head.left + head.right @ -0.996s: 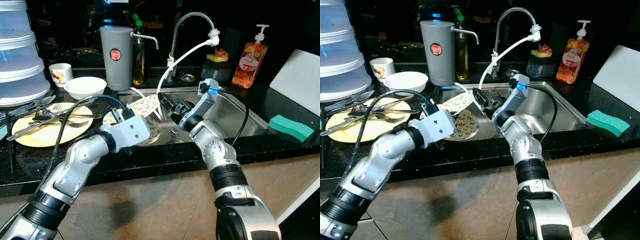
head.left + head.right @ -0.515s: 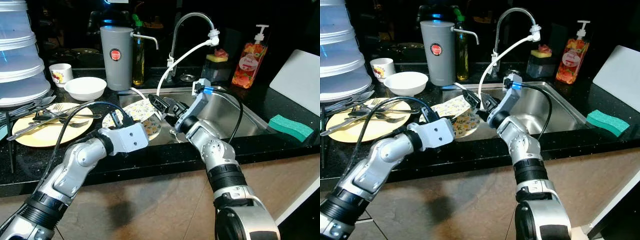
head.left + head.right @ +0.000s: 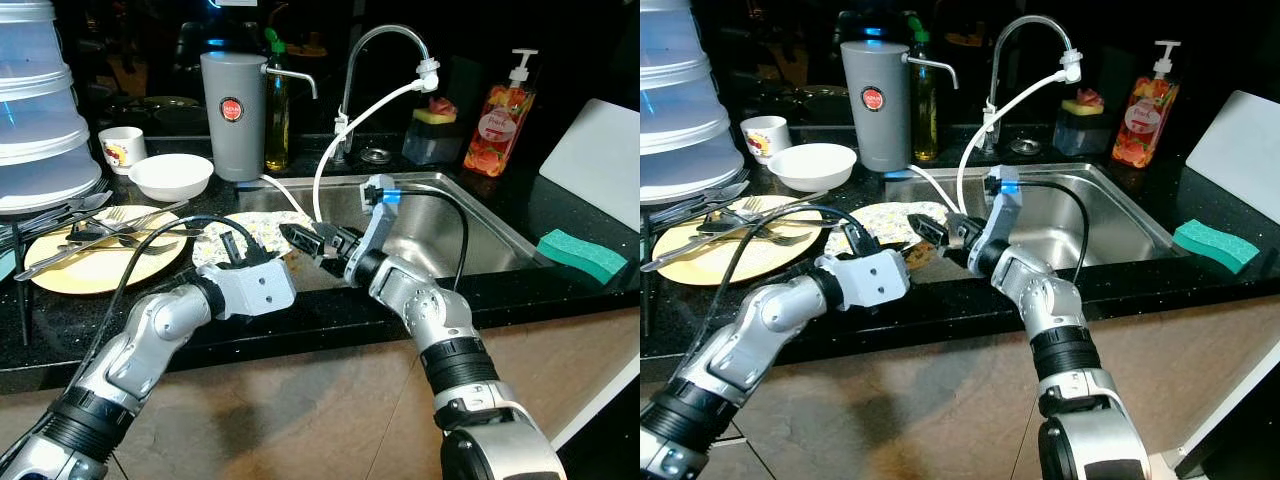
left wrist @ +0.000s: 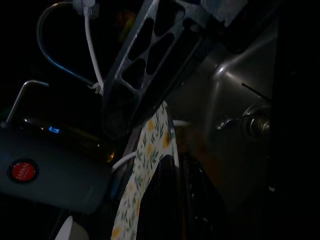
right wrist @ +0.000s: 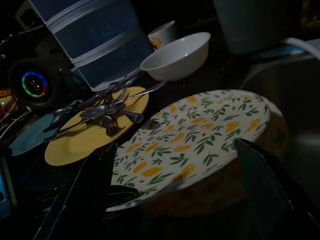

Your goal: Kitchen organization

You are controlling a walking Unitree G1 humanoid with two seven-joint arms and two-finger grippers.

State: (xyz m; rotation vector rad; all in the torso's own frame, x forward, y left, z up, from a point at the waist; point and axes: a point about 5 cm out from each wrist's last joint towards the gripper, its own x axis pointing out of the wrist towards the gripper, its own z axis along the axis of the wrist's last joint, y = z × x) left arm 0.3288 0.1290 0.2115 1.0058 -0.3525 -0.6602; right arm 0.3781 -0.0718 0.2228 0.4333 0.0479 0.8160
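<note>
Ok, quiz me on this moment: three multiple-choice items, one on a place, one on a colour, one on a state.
1. Where is the green sponge?
A. on the counter right of the sink
B. in the white bowl
C. on the yellow plate

2. What colour is the soap bottle?
A. blue
B. red-orange
C. white

3. How is the flowered plate held?
A. lying free in the sink
B. left gripper only, at its rim
C. stacked under the bowl

Answers: 1 A, it lies by the right edge. 2 B, the bottle looks red-orange. 3 B, only the left gripper's fingers hold the rim.
</note>
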